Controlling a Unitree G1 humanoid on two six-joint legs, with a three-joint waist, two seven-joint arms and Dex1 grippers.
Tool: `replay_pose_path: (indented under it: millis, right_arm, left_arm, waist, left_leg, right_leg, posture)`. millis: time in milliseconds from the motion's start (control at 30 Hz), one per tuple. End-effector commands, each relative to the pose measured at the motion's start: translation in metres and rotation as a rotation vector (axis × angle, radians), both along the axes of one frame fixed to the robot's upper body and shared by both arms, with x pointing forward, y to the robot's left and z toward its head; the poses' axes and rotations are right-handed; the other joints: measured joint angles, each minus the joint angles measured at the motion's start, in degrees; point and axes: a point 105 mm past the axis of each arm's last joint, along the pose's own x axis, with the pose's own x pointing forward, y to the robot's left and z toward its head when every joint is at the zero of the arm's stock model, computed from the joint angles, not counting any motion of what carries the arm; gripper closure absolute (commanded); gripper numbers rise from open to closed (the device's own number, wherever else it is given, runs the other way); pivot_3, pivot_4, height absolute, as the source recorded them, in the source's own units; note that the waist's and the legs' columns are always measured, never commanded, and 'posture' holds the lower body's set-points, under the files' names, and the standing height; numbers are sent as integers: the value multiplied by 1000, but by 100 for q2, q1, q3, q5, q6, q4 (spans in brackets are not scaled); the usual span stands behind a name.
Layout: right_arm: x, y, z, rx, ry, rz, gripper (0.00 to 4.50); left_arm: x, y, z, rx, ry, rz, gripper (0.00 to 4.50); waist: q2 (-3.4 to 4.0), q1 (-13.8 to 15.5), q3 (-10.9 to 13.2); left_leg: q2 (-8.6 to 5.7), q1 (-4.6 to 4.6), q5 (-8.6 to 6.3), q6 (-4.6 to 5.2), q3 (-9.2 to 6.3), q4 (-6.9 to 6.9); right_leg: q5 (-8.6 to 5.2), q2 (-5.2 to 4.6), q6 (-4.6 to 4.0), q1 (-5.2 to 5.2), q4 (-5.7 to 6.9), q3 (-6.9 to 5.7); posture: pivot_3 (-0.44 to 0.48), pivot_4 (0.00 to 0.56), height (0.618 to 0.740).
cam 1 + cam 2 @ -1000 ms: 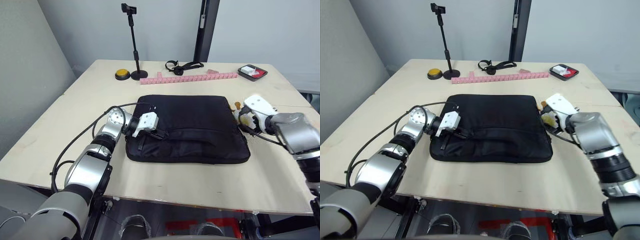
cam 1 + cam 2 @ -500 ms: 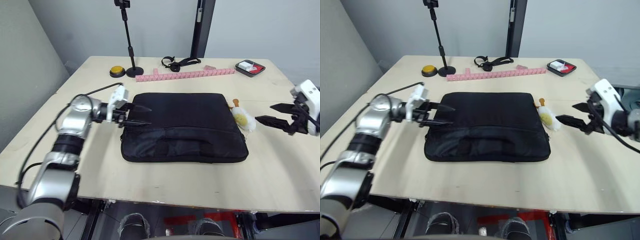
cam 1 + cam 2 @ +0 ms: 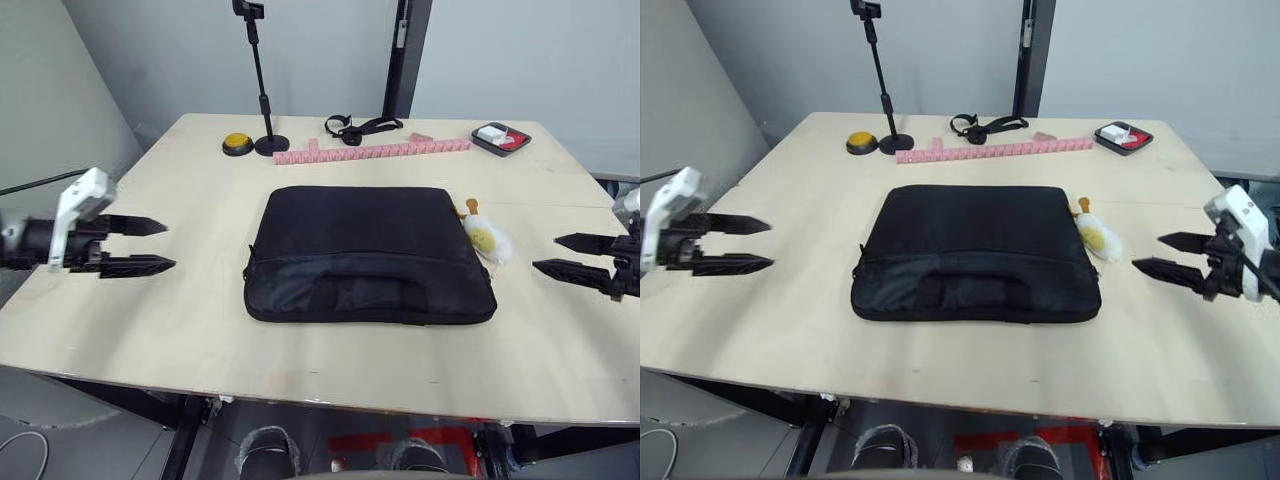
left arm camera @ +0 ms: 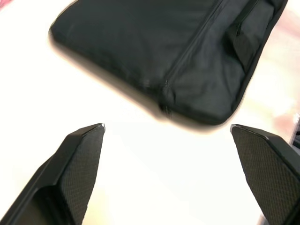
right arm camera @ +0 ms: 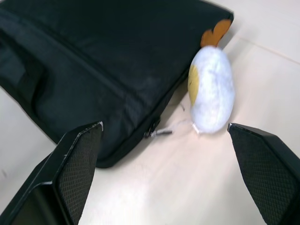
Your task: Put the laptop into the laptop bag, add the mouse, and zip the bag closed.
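1. While you're looking down at the pale wooden table [image 3: 330, 360], the flat black fabric laptop bag [image 3: 370, 250] is lying in the middle of it, zipper running round its edge and the strap handle [image 3: 365, 288] sitting flat on the side nearest you.
2. Your left gripper [image 3: 140, 245] is hovering over the table's left edge, well apart from the bag, with both black fingers spread wide and gripping nothing. In its wrist view those fingers are pointing across bare tabletop at the bag's zippered corner.
3. Your right gripper [image 3: 1170, 255] is hanging out past the bag's right side, fingers also spread wide and empty.
4. A fluffy white-and-yellow toy [image 5: 212, 89] with an orange tuft is sitting right against the bag's right edge, between the bag and your right gripper. A zipper pull [image 5: 154, 131] is poking out of the bag just beside it.
5. Along the far side, you're seeing a black phone stand [image 3: 262, 80], a yellow button [image 3: 238, 144], a pink segmented strip [image 3: 375, 151], a black strap [image 3: 362, 128] and a small dark tray [image 3: 502, 139].
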Motion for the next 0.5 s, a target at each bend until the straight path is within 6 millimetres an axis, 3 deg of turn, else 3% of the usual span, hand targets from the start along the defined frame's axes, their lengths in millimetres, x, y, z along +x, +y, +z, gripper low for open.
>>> replay_pose_path:
  millis: [33, 233, 500]
  right_arm:
    - [-4, -4, 10, -45, -41, 23, 0]
    - [-4, -15, 13, -66, -45, -7, 0]
    - [-2, -15, 7, -63, -39, -24, 0]
  left_arm:
    - [-7, 4, 22, -33, -61, 33, 8]
    - [-14, 13, 17, -56, -39, 86, 8]
    - [-7, 15, 6, -37, -29, 110, 8]
  waist:
    - [0, -1, 0]
    - [-1, -42, 0]
    - [-4, -45, 0]
  left_leg:
    - [-1, 0, 0, 0, 1, 1]
    - [2, 3, 1, 1, 0, 11]
    - [5, 4, 2, 3, -1, 19]
  right_leg:
    - [0, -1, 0, -1, 1, 0]
    - [0, 1, -1, 0, 11, 2]
    - [1, 3, -1, 3, 15, 0]
  posture:
    - [0, 150, 739]
    - [0, 150, 739]
    - [0, 150, 739]
